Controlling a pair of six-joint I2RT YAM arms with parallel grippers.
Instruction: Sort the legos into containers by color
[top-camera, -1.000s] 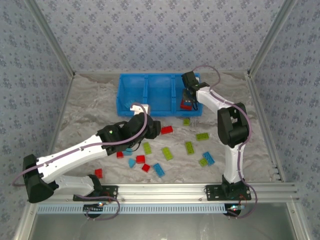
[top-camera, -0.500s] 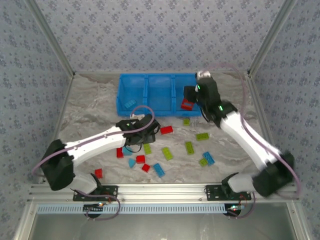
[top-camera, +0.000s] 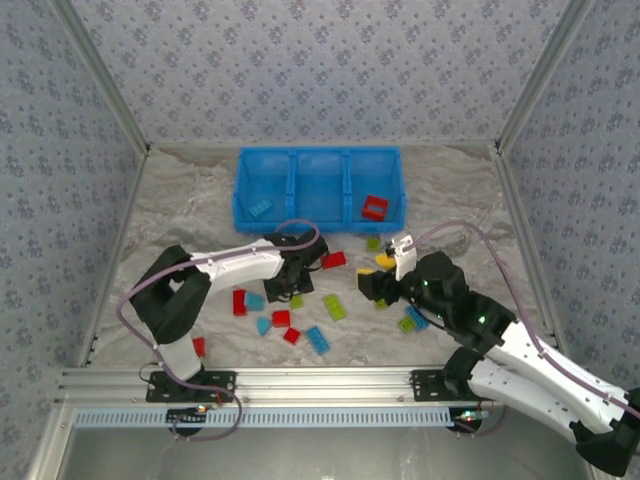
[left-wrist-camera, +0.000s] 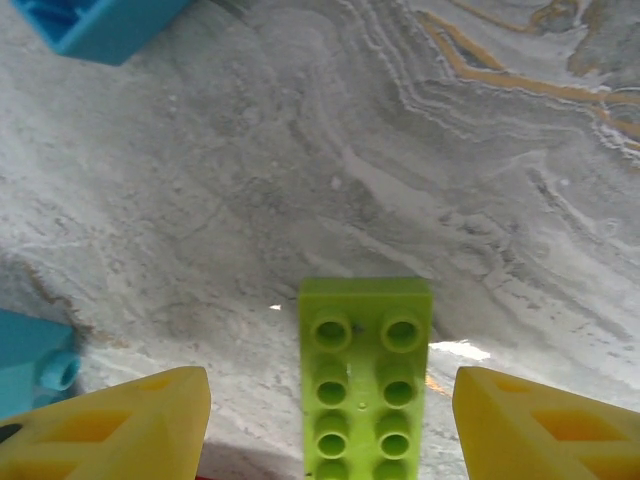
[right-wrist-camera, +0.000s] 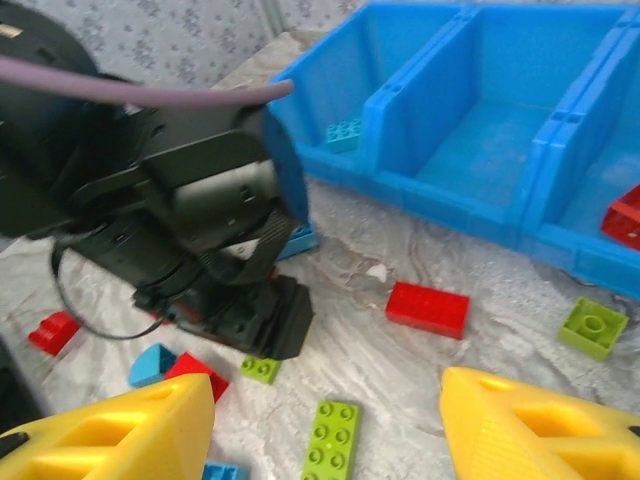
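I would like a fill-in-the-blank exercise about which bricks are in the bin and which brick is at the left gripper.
1. The red brick lies in the ____ compartment of the blue bin.
2. The left compartment holds one ____ brick.
3. Between the open jaws of the left gripper lies a ____ brick.
Missing words: right; light blue; lime green.

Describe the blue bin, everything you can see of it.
The blue bin is one bright blue, glossy plastic tray, rectangular, split by two thin divider walls into three oblong compartments side by side. It sits flat on the marbled table at the far side, its long side parallel to the near edge. The left compartment holds a light blue brick, the right one a red brick; the middle looks bare. Only the table and those bricks touch it.
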